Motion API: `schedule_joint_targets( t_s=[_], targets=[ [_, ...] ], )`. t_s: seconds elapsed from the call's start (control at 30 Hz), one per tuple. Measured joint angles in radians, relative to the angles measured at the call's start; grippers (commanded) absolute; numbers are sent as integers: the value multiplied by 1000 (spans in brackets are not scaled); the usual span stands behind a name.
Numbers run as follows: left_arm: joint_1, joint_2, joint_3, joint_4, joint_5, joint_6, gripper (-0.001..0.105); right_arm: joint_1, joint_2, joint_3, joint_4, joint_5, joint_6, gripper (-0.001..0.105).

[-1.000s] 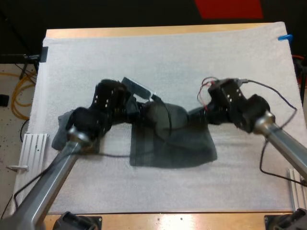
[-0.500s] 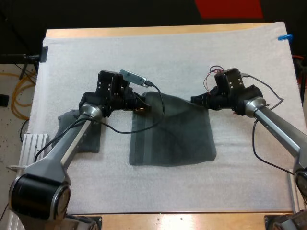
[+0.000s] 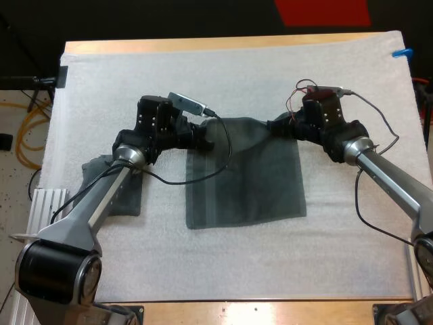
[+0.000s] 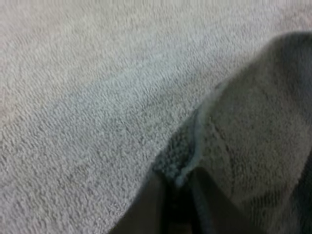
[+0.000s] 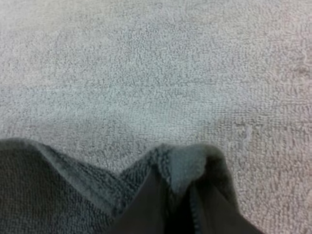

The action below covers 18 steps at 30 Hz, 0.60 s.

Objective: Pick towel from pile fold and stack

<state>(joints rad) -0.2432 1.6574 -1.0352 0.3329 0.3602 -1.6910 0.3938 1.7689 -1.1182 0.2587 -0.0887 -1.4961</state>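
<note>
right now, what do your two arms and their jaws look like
Both are built alike: a round silver-grey metal tube running into chunky black joint housings. The left arm has a large black cylindrical joint at its base, with a silver band, and small pale dots on its black wrist block. The right arm has the same silver tube and black wrist. Each ends in two slim black jaws.

Centre: dark grey-green towel [image 3: 247, 176] — spread flat on the mat, near edge straight, both far corners bunched and raised. Left: second towel [image 3: 130, 200] — folded, partly hidden.
</note>
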Motion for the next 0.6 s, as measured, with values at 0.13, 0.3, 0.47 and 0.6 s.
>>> schedule_joint_targets(
  t_s=[0.13, 0.3, 0.47, 0.6],
  targets=[
    [0, 0, -7, -4, 4, 0, 49, 0, 0, 0, -15, -12, 0, 62],
    [0, -5, -55, 6, 4, 0, 52, 0, -1, -14, -46, -14, 0, 80],
    [0, -80, -109, 66, -20, 25, 52, 0, -59, -40, -14, -1, -58, 78],
    [0, -195, -111, 118, -35, 53, 52, 0, -165, -54, 61, 17, -121, 78]
  ],
)
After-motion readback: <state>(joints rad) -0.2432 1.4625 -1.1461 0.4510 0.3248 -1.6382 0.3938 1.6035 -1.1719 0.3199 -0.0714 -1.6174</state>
